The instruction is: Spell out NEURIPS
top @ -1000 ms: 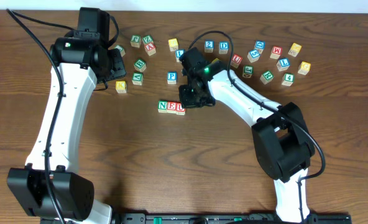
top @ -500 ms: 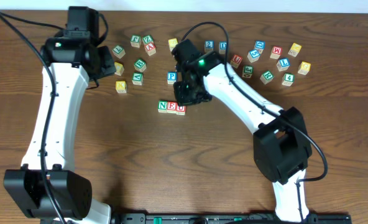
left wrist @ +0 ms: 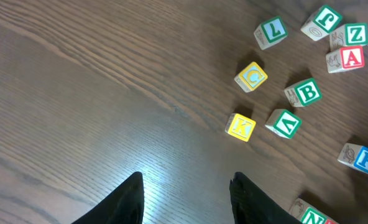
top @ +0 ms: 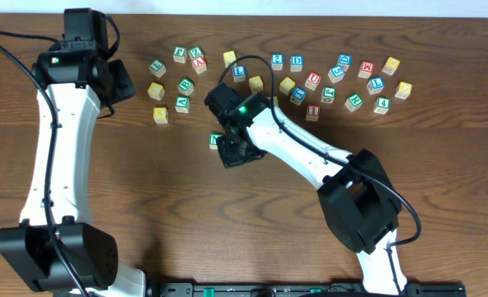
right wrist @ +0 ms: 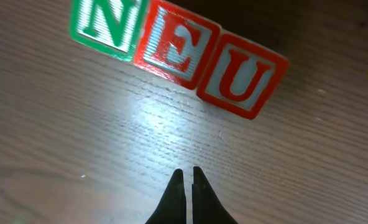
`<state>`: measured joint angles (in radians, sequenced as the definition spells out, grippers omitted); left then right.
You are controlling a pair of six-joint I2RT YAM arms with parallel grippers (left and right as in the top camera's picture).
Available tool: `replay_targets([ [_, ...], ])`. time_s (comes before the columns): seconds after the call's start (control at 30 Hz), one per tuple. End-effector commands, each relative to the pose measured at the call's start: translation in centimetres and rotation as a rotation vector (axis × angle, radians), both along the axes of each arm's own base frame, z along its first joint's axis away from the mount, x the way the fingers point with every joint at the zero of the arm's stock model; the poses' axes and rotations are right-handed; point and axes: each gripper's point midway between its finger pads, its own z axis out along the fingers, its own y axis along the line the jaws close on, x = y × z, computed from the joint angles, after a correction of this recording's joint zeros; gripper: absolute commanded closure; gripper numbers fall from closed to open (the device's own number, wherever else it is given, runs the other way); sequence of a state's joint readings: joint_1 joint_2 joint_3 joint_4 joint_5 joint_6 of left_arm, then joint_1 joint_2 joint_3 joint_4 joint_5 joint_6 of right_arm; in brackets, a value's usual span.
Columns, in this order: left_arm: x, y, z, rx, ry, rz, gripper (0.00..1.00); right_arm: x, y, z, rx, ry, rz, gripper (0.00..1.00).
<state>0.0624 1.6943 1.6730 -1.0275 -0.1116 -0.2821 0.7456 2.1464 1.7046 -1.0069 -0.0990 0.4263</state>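
Three cubes stand side by side in a row: green N [right wrist: 106, 22], red E [right wrist: 178, 46] and red U [right wrist: 240, 78]. My right gripper [right wrist: 187, 171] is shut and empty, its tips over bare wood just in front of the E and U. From overhead the right gripper [top: 232, 153] covers most of that row, and only the N cube [top: 215, 140] shows. A blue P cube [left wrist: 360, 158] lies loose near the row. My left gripper [left wrist: 185, 183] is open and empty above bare wood at the table's far left [top: 122, 84].
Loose cubes lie across the back of the table: yellow K [left wrist: 240, 126], V [left wrist: 283, 122], B [left wrist: 305, 93], yellow C [left wrist: 251, 76], L [left wrist: 271, 31], red A [left wrist: 349, 59]. Further right are 2 [top: 277, 60], D [top: 297, 62], 4 [top: 382, 105] and a yellow cube [top: 404, 89].
My right arm has swung left and now hangs over the N-E-U row, uncovering cubes behind it. My left arm has drawn back to the left. Both grippers keep their state.
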Motion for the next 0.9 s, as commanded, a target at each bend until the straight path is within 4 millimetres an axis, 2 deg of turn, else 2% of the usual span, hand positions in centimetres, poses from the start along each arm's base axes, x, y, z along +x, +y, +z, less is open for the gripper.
replay_targets([
  [0.0, -0.3, 0.8, -0.1, 0.022, 0.01, 0.007, 0.56, -0.4, -0.3, -0.7, -0.036, -0.021, -0.019, 0.99],
  [0.87, -0.3, 0.8, -0.1, 0.021, 0.01, 0.007, 0.56, 0.9, -0.2, -3.1, -0.05, -0.079, -0.057, 0.99],
])
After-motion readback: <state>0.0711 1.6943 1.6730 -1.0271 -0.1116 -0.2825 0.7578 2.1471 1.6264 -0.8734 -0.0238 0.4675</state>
